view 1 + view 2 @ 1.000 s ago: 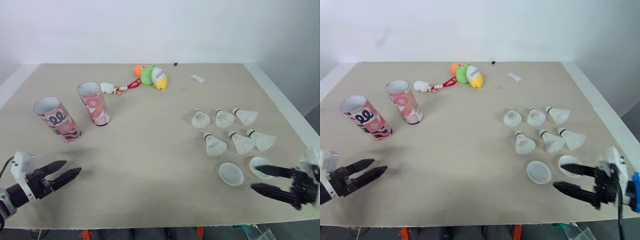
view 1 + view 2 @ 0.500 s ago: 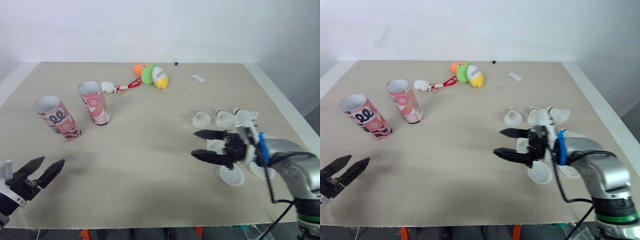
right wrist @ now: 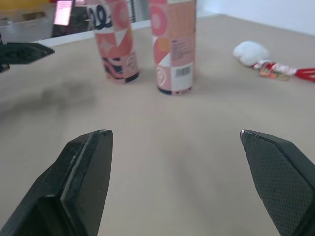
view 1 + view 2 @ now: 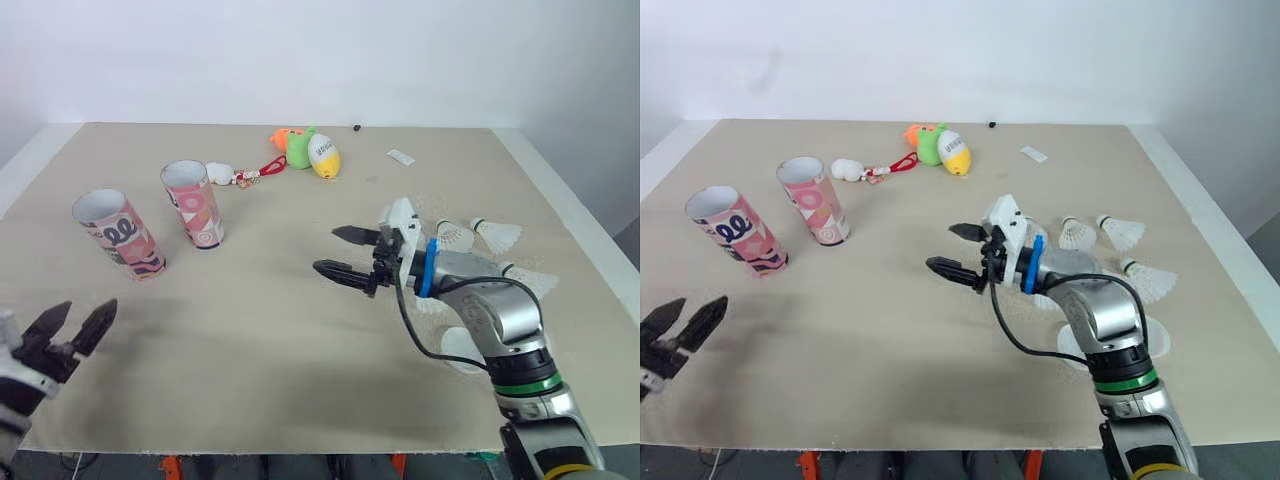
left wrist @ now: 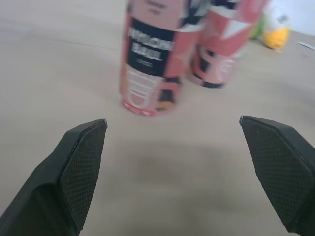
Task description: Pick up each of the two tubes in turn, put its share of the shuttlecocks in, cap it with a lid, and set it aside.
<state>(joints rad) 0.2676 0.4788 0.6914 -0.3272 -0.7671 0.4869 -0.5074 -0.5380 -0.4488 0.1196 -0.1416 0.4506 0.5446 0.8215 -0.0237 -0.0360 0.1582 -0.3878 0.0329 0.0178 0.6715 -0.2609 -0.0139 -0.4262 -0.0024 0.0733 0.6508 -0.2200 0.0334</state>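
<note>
So in the last second the right tool (image 4: pixel 326 250) has swung all the way from the near right corner by the lids (image 4: pixel 456 352), past the shuttlecocks (image 4: pixel 495 233), out to the middle of the surface (image 4: pixel 270 340). Its fingers are spread wide and it's holding nothing. Its wrist view looks straight at both tubes, but I'd guess it's just waiting over the middle, well apart from them for now. Meanwhile the left tool (image 4: pixel 85 315) has slid back toward the near left edge, also gaping and empty, with the left tube (image 4: pixel 118 235) ahead of it. Both tubes stand upright and open-topped on the left, with nothing in them that I can see, and the shuttlecocks lie in their cluster on the right. So the task is basically at step one: no tube picked up, nothing loaded, nothing capped. The plush toys (image 4: pixel 310 152) at the back are just clutter
</note>
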